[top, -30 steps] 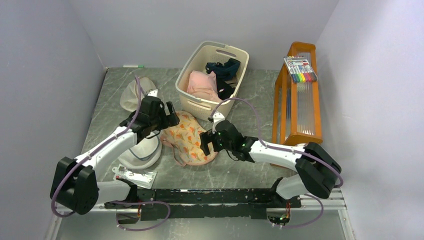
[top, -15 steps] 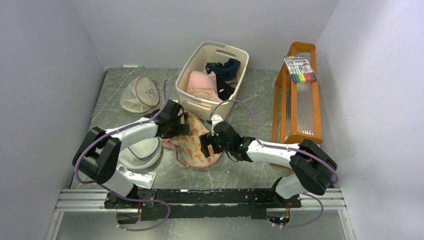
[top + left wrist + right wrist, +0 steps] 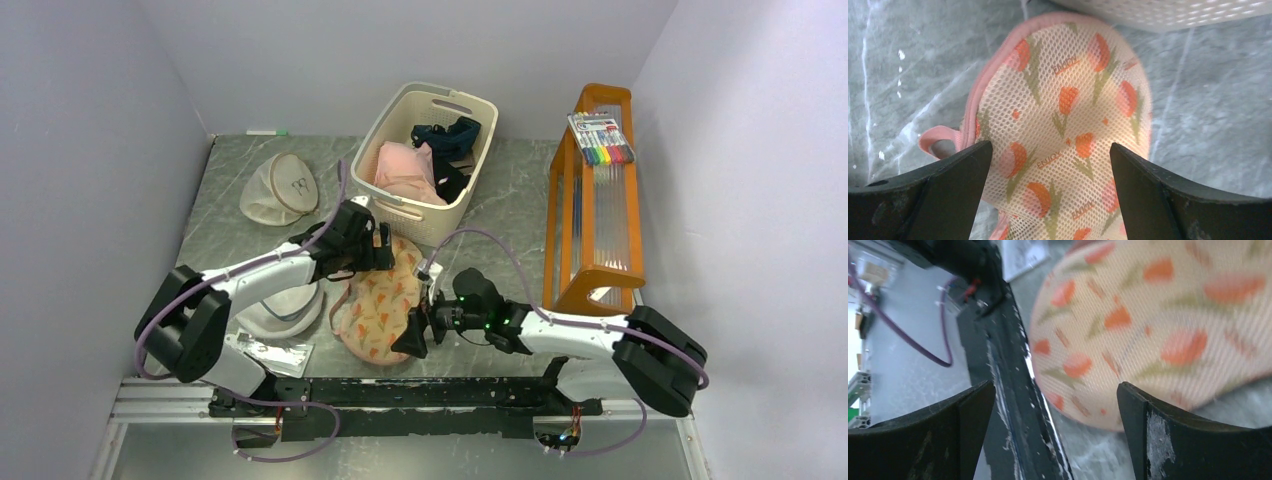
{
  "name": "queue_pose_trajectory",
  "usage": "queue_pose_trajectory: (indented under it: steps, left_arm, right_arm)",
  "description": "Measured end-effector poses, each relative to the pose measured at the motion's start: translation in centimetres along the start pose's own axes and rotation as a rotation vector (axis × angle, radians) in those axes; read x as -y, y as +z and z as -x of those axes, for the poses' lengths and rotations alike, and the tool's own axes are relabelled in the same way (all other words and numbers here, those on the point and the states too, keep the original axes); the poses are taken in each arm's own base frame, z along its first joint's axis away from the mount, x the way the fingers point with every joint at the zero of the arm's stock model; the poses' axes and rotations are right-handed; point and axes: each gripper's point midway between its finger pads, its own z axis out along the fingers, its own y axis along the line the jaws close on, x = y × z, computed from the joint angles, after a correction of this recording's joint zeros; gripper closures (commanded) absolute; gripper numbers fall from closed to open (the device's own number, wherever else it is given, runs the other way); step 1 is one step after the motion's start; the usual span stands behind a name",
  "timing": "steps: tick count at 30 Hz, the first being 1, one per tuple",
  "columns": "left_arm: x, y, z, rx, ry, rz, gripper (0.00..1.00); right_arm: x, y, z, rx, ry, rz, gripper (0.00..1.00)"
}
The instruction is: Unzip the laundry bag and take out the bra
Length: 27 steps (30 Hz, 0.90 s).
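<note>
The laundry bag [image 3: 380, 305] lies flat on the grey table, a peach-pink mesh oval printed with orange shapes. My left gripper [image 3: 382, 252] hovers over its far end, jaws wide open and empty. In the left wrist view the laundry bag [image 3: 1068, 110] fills the space between the black fingers [image 3: 948, 190], with a pink loop at its left rim. My right gripper [image 3: 413, 337] sits low at the bag's near right edge, open. In the right wrist view the laundry bag [image 3: 1148, 320] lies just ahead of the right gripper [image 3: 1055, 387]. The bra is hidden.
A cream basket [image 3: 470, 110] with pink and dark garments stands behind the bag. A beige round bag [image 3: 280, 190] and a white mesh dome bag [image 3: 285, 305] lie to the left. An orange rack [image 3: 565, 230] stands at right. A black rail [image 3: 400, 392] runs along the near edge.
My left gripper swung right to the bag's far end. My right gripper drew back toward the near edge. The bag shifted nearer and now lies flatter.
</note>
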Motion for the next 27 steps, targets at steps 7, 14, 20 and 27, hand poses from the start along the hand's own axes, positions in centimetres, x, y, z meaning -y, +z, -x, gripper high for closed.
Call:
queue_pose_trajectory:
  steps: [7,14,20,27]
  left_arm:
    - [1.4,-1.1,1.6,0.049,0.022,-0.049,0.01]
    - [1.0,1.5,0.7,-0.026,0.041,0.002,0.03]
    - [3.1,4.1,-0.3,-0.107,0.086,-0.028,0.02]
    - [8.5,2.5,0.4,-0.051,0.194,-0.157,0.01]
  right_arm:
    - [0.5,-1.4,5.8,0.181,-0.039,-0.122,0.01]
    - [7.0,-4.7,8.2,0.251,0.013,-0.511,0.0]
    - [9.7,-8.1,8.8,0.291,0.023,-0.691,0.0]
    - [9.5,-10.9,10.4,0.39,0.02,-0.757,0.0]
